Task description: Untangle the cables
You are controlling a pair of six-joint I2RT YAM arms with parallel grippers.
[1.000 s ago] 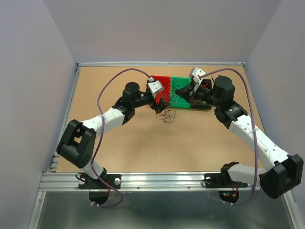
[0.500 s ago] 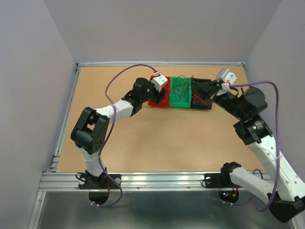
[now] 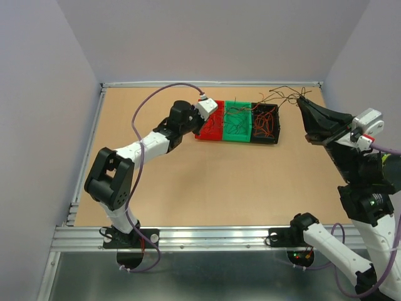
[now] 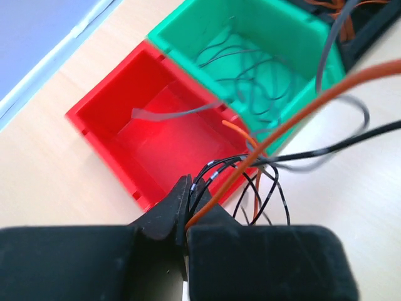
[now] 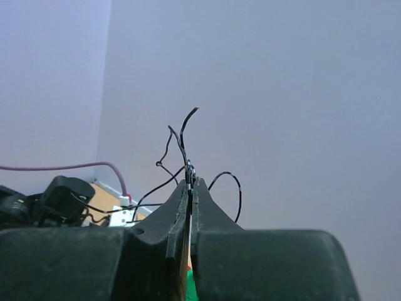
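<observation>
At the far side of the table (image 3: 188, 188), three small bins are sitting in a touching row: a red bin (image 3: 209, 136), a green bin (image 3: 237, 137) and a black bin (image 3: 265, 140). The left gripper (image 3: 211, 125) is reaching over the near part of the red bin. In the left wrist view its fingers (image 4: 163, 216) are pressing together with no gap, pinching an orange strand (image 4: 363, 78) and several black strands (image 4: 219, 164) of the cables. From that pinch the orange strand is running up and to the right past the corner of the green bin (image 4: 282, 28). The black loops are hanging just beside the red bin (image 4: 150, 141). Thin dark wires are lying coiled inside the green bin.

The right gripper (image 3: 302, 103) is hovering, raised, near the table's far right corner, apart from the bins. Its fingers (image 5: 160, 226) are likewise pressing flat on each other, gripping fine black strands (image 5: 188, 169) that are curling upward above the tips. In the overhead view, thin black wires (image 3: 281, 94) are stretching from those tips toward the black bin, which is holding a tangle of orange wire.
</observation>
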